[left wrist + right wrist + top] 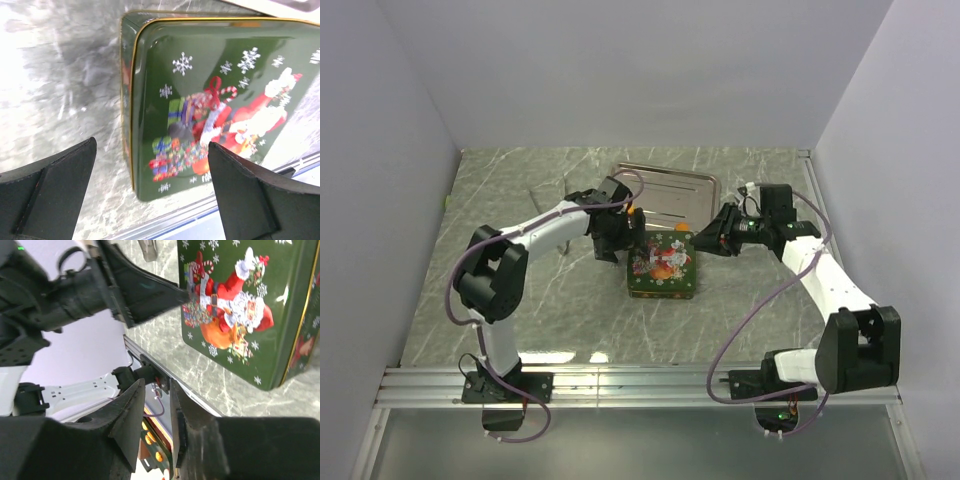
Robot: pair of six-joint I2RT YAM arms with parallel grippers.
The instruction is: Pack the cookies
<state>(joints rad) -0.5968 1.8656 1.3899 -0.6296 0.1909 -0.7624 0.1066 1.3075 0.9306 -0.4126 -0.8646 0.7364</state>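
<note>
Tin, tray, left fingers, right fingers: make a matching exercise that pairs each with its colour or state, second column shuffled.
1. tin
2. tray
3. left fingers
4. right fingers

A. silver
B. spread wide
C. green, lid on
D. narrow gap between them

Pairs: 1-C, 2-A, 3-B, 4-D
</note>
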